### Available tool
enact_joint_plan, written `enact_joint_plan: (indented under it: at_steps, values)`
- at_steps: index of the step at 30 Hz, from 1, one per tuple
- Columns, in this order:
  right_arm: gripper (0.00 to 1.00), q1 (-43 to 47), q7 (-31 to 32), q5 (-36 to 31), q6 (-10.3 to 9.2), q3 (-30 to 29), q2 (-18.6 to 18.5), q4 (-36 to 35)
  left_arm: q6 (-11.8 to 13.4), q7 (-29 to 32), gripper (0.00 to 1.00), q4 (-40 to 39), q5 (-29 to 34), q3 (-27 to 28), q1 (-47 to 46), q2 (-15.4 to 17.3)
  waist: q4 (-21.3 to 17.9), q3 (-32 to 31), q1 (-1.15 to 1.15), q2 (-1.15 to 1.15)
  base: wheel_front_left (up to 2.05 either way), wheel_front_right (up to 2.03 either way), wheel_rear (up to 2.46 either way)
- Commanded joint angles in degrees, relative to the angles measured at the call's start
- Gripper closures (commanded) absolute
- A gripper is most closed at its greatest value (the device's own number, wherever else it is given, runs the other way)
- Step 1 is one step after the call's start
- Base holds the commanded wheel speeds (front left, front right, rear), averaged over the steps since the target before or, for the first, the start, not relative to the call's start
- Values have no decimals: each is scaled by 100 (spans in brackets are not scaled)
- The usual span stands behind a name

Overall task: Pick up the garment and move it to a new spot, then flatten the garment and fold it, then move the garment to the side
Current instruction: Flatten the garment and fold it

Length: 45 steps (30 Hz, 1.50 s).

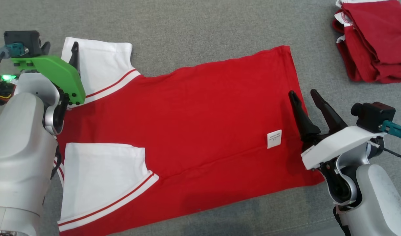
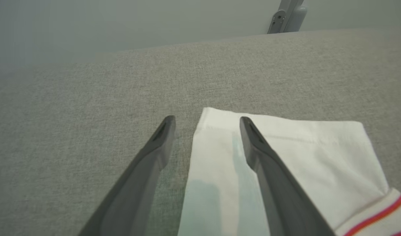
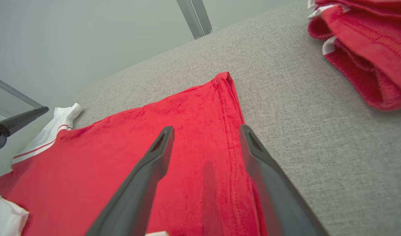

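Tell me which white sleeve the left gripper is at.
The far sleeve, uppermost in the head view: the left gripper has open jaws astride its edge. The other sleeve lies nearer the robot.

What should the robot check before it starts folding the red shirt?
1. Red shirt lies spread flat on the grey surface: ok.
2. Left gripper is open, its jaws either side of the white sleeve edge: ok.
3. Right gripper is open over the hem: ok.
4. Neither gripper holds any cloth yet: ok.
5. Fingertips touching the cloth: cannot tell.
6. Pile of red clothes lies apart from the shirt, out of the way: ok.
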Motion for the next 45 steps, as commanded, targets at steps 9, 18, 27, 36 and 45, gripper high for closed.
enact_joint_plan:
  at_steps: [9,18,27,36,45]
  values:
    - [0,-242,-126,128,2,107,-158,30,-118,-197,0,908,77,-76,-432,8,-199,300,-1,0,0,0,0]
    - [0,-404,-114,65,2,53,-338,92,-294,-440,100,1376,101,-226,-560,-90,-103,154,-1,0,0,0,0]
    - [0,-1211,237,-378,2,379,-1020,963,-444,-1247,100,1136,-37,-244,-323,-316,304,-250,-1,0,0,0,0]
    - [0,-2256,644,-361,1,896,-1514,2472,-519,-1489,100,541,-137,-377,-10,-531,911,-304,-1,0,0,0,0]
    - [41,-2825,909,-41,1,1410,-1790,3500,-427,-1395,100,-8,-171,-477,219,-575,1190,-253,-1,0,0,0,0]
